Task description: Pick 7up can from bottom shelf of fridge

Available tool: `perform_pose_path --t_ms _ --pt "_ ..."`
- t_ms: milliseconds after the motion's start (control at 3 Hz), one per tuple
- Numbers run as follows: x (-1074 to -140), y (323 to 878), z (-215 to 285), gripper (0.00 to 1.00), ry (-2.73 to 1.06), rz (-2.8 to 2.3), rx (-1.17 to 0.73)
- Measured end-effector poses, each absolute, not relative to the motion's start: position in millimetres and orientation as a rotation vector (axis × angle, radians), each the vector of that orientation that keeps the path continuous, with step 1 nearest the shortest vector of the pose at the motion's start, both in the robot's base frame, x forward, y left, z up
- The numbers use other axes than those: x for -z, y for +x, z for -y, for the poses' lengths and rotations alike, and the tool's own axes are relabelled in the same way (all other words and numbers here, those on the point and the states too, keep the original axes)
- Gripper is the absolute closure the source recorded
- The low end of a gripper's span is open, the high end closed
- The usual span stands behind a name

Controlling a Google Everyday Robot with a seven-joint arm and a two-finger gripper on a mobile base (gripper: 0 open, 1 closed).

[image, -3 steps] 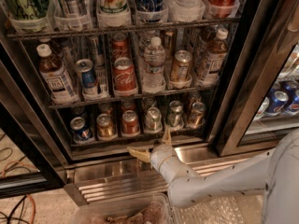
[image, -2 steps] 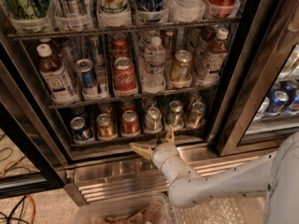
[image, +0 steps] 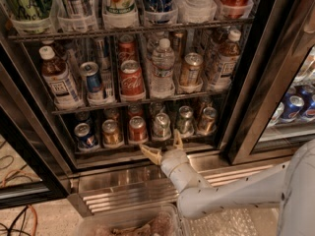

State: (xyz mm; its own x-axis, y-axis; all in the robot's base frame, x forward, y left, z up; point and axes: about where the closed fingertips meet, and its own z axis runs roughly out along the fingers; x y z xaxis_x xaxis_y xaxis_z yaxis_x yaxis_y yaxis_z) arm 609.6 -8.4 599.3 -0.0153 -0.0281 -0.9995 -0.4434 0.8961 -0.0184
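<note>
Tool [image: 161, 142] spread just below 7up can [image: 161, 126].

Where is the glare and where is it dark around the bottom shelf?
Camera view: glare streaks the steel base; can tops on the bottom shelf catch light, while the rack behind them sinks into shadow; the open gripper, just in front of the 7up can, is evenly lit.

Bottom shelf [image: 106, 148] carries six cans [image: 111, 132] (7up can [image: 161, 125] included), gripper [image: 164, 147] at its edge.
</note>
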Motion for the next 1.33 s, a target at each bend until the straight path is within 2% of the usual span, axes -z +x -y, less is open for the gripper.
perform_pose_path --t_ms 333,1000,1333 --pt "-599 610 9 0.19 -0.376 -1.559 -0.340" --pt "-600 630 20 0.16 -0.346 -1.549 -0.305" --pt "-601 653 29 0.35 -0.320 -1.527 -0.303"
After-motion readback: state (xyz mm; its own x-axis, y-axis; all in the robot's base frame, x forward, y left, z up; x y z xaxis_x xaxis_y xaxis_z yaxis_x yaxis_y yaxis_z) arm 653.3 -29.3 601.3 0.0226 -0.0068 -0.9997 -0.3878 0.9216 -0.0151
